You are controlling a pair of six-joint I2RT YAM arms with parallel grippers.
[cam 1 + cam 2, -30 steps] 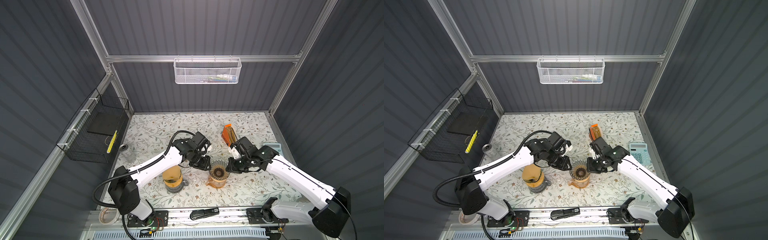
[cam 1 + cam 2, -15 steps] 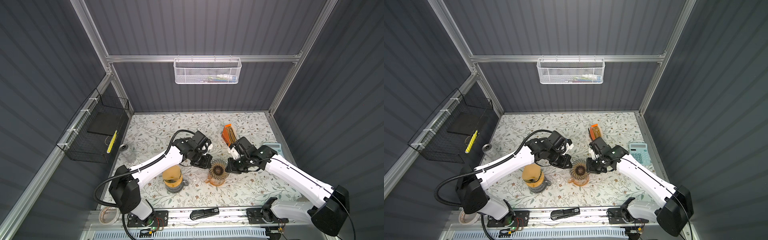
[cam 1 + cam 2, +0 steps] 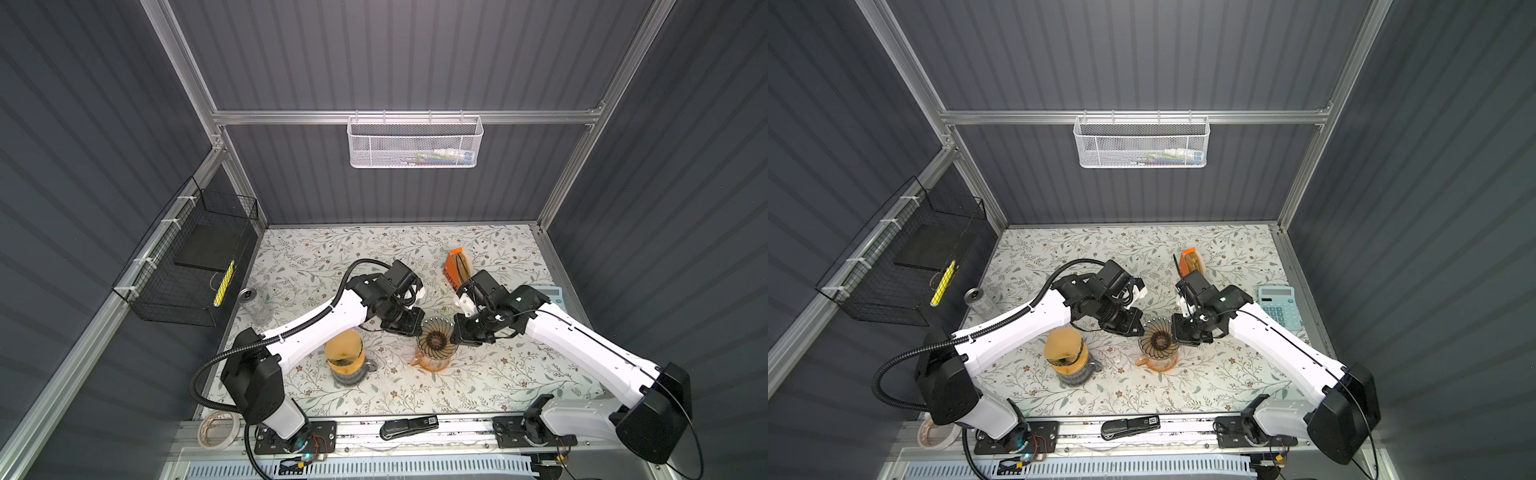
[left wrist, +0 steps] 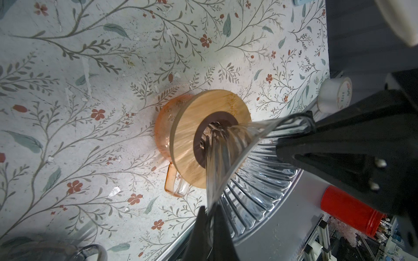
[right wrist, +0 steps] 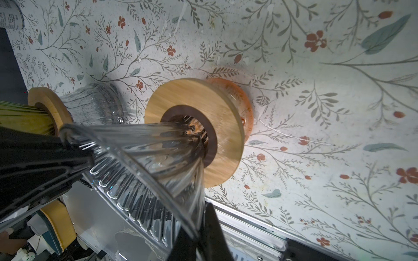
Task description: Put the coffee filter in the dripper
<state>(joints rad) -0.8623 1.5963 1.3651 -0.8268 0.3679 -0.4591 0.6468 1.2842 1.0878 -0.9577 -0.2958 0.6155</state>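
On the floral-print tabletop (image 3: 519, 374): cream ground, grey-green sprigs, small rust-red blossoms. The clear ribbed glass dripper (image 4: 228, 153) carries a pale bamboo collar (image 4: 185, 146), ringed dark brown inside; the handled glass cup (image 4: 161, 133) is tinted orange.

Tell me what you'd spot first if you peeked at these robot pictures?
First, the ribbed glass dripper in the middle of the flowery table: the left gripper and the right gripper pinch its rim from opposite sides, over an orange glass cup. Next, a yellow dripper with a brown paper filter in it stands on a glass jug, left of the clear one in both top views. Behind the right gripper stands a bright orange filter pack.
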